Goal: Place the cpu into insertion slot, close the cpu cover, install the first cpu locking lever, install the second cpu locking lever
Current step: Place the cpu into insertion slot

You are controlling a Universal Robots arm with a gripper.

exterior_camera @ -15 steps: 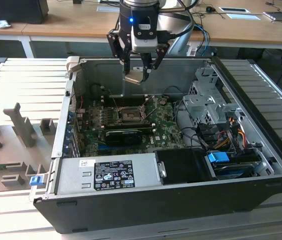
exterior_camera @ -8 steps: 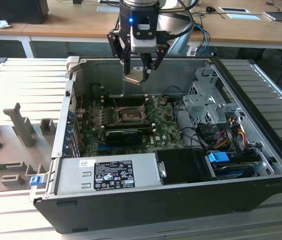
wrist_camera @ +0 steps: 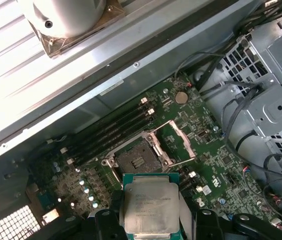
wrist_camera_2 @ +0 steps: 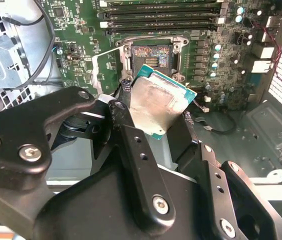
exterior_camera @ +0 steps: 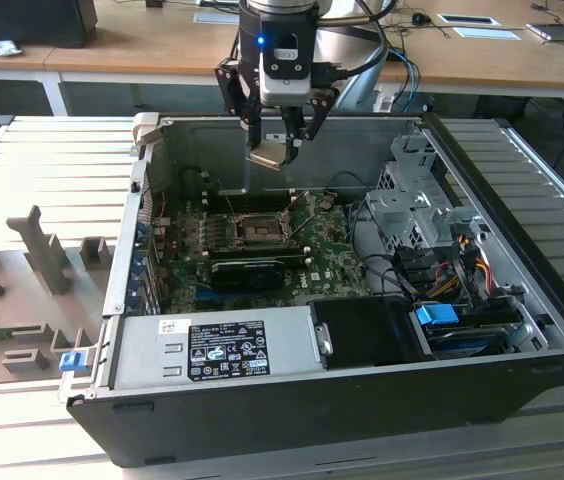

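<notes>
In the exterior view, over the far half of the open black metal computer case (exterior_camera: 362, 400): black two-fingered gripper (exterior_camera: 280, 142), clenched on the small flat square silver-grey cpu (exterior_camera: 268, 154). Holds the chip in the air, well above the green motherboard (exterior_camera: 332, 262) and its dark square insertion slot (exterior_camera: 259, 232). Sits well apart from the grey power supply box (exterior_camera: 212, 345) along the near wall and from the grey metal drive cage (exterior_camera: 417, 205) at the exterior view's right.

In the first wrist view, carries the cpu (wrist_camera: 151, 207) near the slot (wrist_camera: 133, 160) without touching it. Leaves the thin silvery square-frame cpu cover (wrist_camera: 185, 136) swung open, just beside the slot, close to the row of long black memory slots (wrist_camera: 111, 132).

In the second wrist view, pinches the cpu (wrist_camera_2: 156, 105) between black fingers (wrist_camera_2: 126, 107) on two opposite edges, with a green rim around the metal top. Hovers above the uncovered slot (wrist_camera_2: 151, 57).
</notes>
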